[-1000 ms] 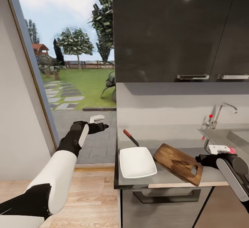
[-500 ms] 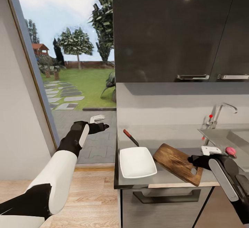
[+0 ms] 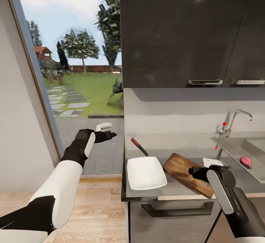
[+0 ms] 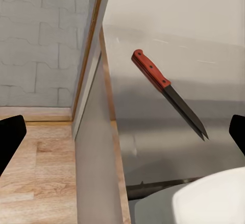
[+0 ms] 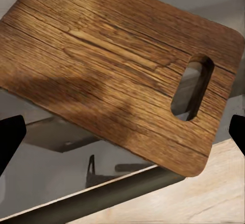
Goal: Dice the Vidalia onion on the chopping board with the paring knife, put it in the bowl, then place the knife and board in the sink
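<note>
countertop [image 3: 173, 189] grey, carries chopping board [image 3: 186, 173]; right end effector [image 3: 194, 172] spread, empty.

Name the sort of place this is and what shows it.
A home kitchen, most likely: a grey countertop over dark cabinets, a steel sink with a chrome tap, and a chopping board beside a bowl.

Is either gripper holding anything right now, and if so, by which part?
Nothing is held. The right gripper is open above the chopping board; the left gripper is open, off the countertop's end, facing the paring knife.
</note>
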Motion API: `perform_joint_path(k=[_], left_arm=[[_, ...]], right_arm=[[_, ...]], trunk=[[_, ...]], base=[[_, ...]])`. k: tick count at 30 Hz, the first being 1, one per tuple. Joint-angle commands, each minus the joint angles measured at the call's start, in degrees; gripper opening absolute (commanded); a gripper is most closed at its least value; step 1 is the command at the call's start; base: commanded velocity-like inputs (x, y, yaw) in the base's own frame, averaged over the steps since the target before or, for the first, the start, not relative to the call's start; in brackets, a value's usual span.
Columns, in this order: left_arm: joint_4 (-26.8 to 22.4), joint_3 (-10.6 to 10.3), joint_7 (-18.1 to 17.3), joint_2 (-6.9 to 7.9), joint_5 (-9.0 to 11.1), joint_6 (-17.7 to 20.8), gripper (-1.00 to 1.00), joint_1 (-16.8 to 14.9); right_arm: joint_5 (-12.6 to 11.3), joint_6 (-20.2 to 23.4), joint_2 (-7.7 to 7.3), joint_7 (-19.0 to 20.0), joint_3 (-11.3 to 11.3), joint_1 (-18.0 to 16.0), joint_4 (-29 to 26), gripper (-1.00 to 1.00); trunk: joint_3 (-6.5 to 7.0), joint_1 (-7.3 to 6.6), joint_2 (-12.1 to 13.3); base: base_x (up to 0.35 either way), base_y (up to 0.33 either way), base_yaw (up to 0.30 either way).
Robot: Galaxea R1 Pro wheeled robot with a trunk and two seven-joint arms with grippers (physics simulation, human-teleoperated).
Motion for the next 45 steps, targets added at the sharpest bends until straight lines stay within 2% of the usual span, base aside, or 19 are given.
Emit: perform_joint_path(k=[1, 4, 6, 14, 23, 33, 36, 37, 41, 45], left_arm=[[0.0, 0.2, -0.2, -0.07, 0.0, 0.3, 1.00, 0.0], [0.0, -0.3, -0.2, -0.08, 0.0, 0.3, 1.00, 0.0], [0.0, -0.5, -0.2, -0.08, 0.0, 0.3, 1.00, 0.0], [0.0, -0.7, -0.2, -0.08, 0.0, 0.3, 1.00, 0.0], [0.0, -0.8, -0.2, -0.08, 0.0, 0.3, 1.00, 0.0], [0.0, -0.8, -0.2, -0.08, 0.0, 0.5, 1.00, 0.0], [0.0, -0.8, -0.2, -0.08, 0.0, 0.5, 1.00, 0.0], [0.0, -0.8, -0.2, -0.08, 0.0, 0.5, 1.00, 0.0], [0.1, -0.8, -0.2, -0.08, 0.0, 0.5, 1.00, 0.0], [0.2, -0.8, -0.2, -0.14, 0.0, 0.5, 1.00, 0.0]], right_arm=[[-0.2, 0.1, 0.45, -1.4, 0.0, 0.0, 0.0, 1.00], [1.1, 0.1, 2.08, -4.5, 0.0, 0.0, -0.1, 1.00], [1.4, 0.1, 2.41, -5.4, 0.2, 0.0, -0.1, 1.00], [1.6, 0.1, 2.23, -6.2, 0.4, 0.0, -0.1, 1.00], [1.7, 0.0, 1.61, -6.3, 0.3, 0.0, 0.0, 1.00], [1.8, 0.1, -0.58, -6.6, -0.3, -0.1, 0.0, 1.00], [1.8, 0.1, -1.41, -6.6, -2.5, -0.1, 0.0, 1.00], [1.8, 0.1, -2.14, -6.6, -4.2, -0.1, 0.0, 1.00], [1.6, 0.1, -3.79, -6.3, -7.8, -0.1, 0.0, 1.00], [1.4, 0.1, -4.55, -5.9, -9.8, -0.1, 0.0, 1.00]], trunk=[[-0.03, 0.02, 0.0], [-0.03, 0.02, 0.0], [-0.03, 0.02, 0.0], [-0.03, 0.02, 0.0], [-0.03, 0.02, 0.0], [-0.03, 0.02, 0.0], [-0.03, 0.02, 0.0], [-0.03, 0.02, 0.0], [-0.03, 0.02, 0.0], [-0.03, 0.02, 0.0]], base=[[0.000, 0.000, 0.000], [0.000, 0.000, 0.000], [0.000, 0.000, 0.000], [0.000, 0.000, 0.000], [0.000, 0.000, 0.000], [0.000, 0.000, 0.000], [0.000, 0.000, 0.000], [0.000, 0.000, 0.000], [0.000, 0.000, 0.000], [0.000, 0.000, 0.000]])
